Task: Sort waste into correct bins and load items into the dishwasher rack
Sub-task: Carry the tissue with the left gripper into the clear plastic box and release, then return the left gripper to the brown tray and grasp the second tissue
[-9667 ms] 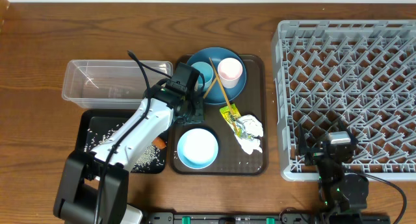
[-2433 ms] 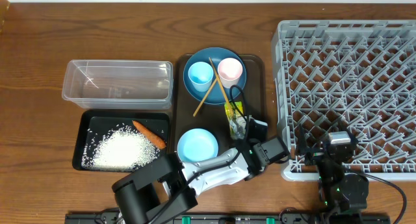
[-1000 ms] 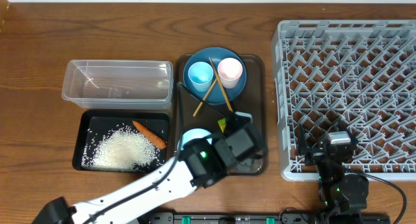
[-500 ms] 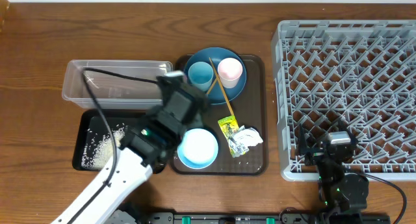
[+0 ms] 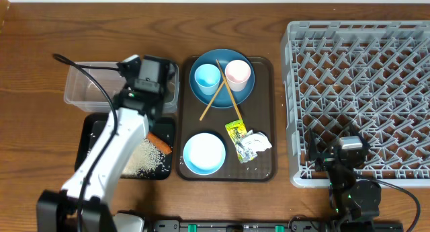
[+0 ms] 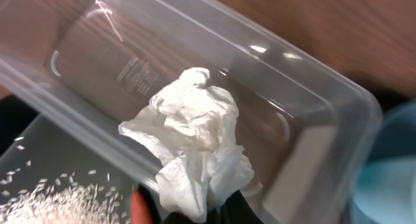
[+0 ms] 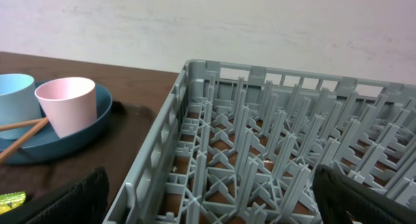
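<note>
Now, a crumpled white tissue (image 6: 195, 136) is seen pinched in the closed left jaws and held over the inside of the clear rectangular plastic box (image 5: 87, 91); whether the box floor is touched cannot be told. Just beside the box, loose white rice grains (image 5: 144, 158) and an orange carrot (image 5: 160, 142) are contained in the shallow black rectangular tray (image 5: 89, 134). A yellow-green printed snack wrapper (image 5: 236, 131) is laid on the brown serving tray (image 5: 263, 104). The right jaws are spread wide, empty, at the grey plastic lattice rack (image 5: 363, 91).

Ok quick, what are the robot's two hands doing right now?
Left gripper: shut on the white tissue, over the clear box.
Right gripper: open, holding nothing.
</note>
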Robot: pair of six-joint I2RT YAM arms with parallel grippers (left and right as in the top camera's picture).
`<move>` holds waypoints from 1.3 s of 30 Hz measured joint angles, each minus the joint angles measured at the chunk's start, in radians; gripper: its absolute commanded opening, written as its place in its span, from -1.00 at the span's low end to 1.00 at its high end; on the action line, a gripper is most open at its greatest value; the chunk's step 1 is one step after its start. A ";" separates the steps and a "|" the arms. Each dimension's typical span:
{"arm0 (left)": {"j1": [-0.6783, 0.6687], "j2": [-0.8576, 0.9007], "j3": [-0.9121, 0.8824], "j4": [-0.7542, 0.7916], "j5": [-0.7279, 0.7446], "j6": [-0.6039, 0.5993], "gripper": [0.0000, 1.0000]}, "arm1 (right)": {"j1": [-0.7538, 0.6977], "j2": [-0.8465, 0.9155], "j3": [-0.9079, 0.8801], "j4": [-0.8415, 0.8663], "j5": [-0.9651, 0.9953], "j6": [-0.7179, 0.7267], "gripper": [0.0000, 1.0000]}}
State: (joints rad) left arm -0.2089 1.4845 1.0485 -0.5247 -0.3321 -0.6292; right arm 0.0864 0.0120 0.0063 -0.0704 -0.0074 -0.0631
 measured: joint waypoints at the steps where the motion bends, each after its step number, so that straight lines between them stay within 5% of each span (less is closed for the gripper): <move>1: 0.020 0.014 0.000 0.007 0.020 0.002 -0.85 | 0.000 0.000 0.000 0.000 0.000 0.000 0.99; 8: 0.117 0.076 0.000 0.032 0.113 0.006 -0.80 | 0.000 0.000 0.000 0.000 0.000 0.000 0.98; 14: 0.125 0.076 0.000 0.050 0.171 0.056 0.11 | 0.000 0.000 0.000 0.000 0.000 0.000 0.98; 19: 0.125 0.076 0.000 0.061 0.258 0.105 0.46 | 0.000 0.000 0.000 0.000 0.000 0.000 0.98; 32: 0.111 -0.089 0.084 -0.116 0.520 0.133 0.48 | 0.000 0.000 0.000 0.000 0.000 0.000 0.98; 39: -0.058 -0.173 0.085 -0.249 0.605 0.133 0.41 | 0.000 0.000 0.000 0.000 0.000 0.000 0.98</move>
State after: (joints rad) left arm -0.2672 1.3117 1.1339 -0.7734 0.2729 -0.4965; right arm 0.0864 0.0120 0.0063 -0.0704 -0.0074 -0.0631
